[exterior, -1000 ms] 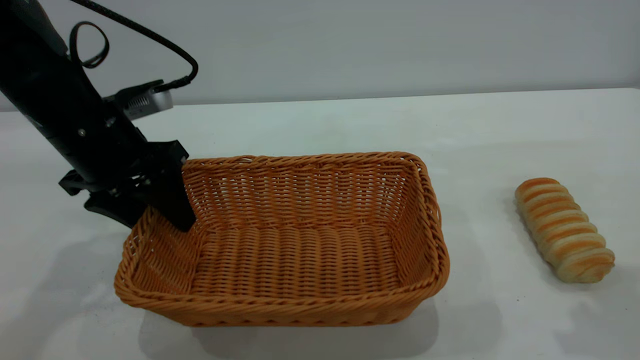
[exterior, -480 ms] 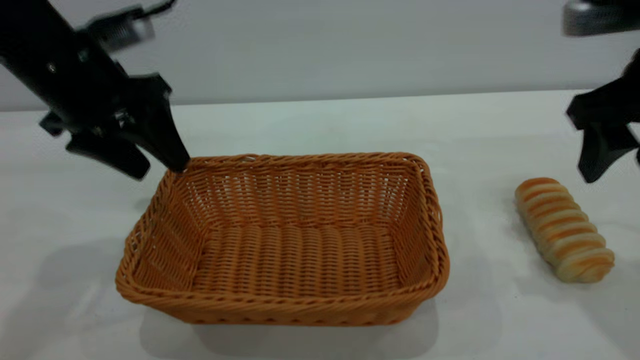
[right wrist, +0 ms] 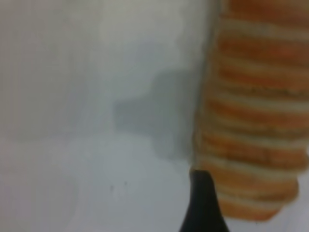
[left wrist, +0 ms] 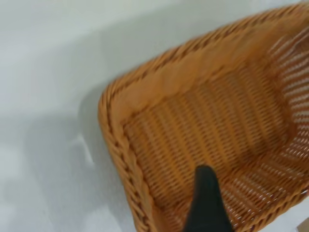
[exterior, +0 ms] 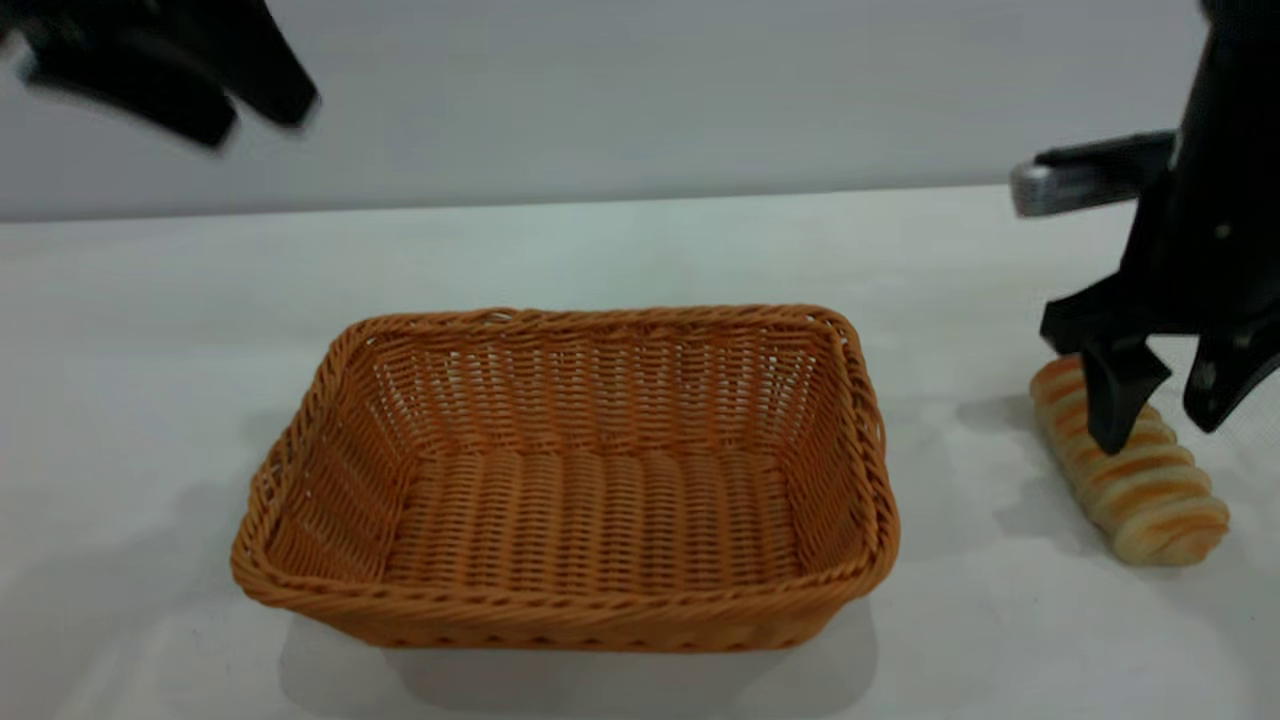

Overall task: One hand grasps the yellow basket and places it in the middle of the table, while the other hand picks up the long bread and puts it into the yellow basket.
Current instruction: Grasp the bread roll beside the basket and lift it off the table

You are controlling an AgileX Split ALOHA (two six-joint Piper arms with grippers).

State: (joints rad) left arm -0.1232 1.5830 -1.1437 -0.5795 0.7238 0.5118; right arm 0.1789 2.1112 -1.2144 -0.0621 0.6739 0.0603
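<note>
The yellow basket [exterior: 560, 615] stands in the middle of the white table [exterior: 640, 250], with nothing inside and nothing holding it. The long bread [exterior: 1150, 495], striped orange and cream, lies on the table to its right. My right gripper [exterior: 1160, 420] hangs open just over the bread's far end, one finger on each side, and touches nothing that I can see. In the right wrist view one finger [right wrist: 203, 205] shows beside the bread [right wrist: 256, 121]. My left gripper [exterior: 250, 112] is open and high at the top left, clear of the basket. In its wrist view one finger [left wrist: 207, 198] shows above the basket [left wrist: 203, 82].
Bare white tabletop lies all round the basket and in the gap between it and the bread. A plain grey wall [exterior: 640, 90] runs behind the table's far edge.
The left gripper let go of the basket's left rim and rose up and to the left. The right gripper came in from the upper right and lowered over the bread. Basket and bread stayed put.
</note>
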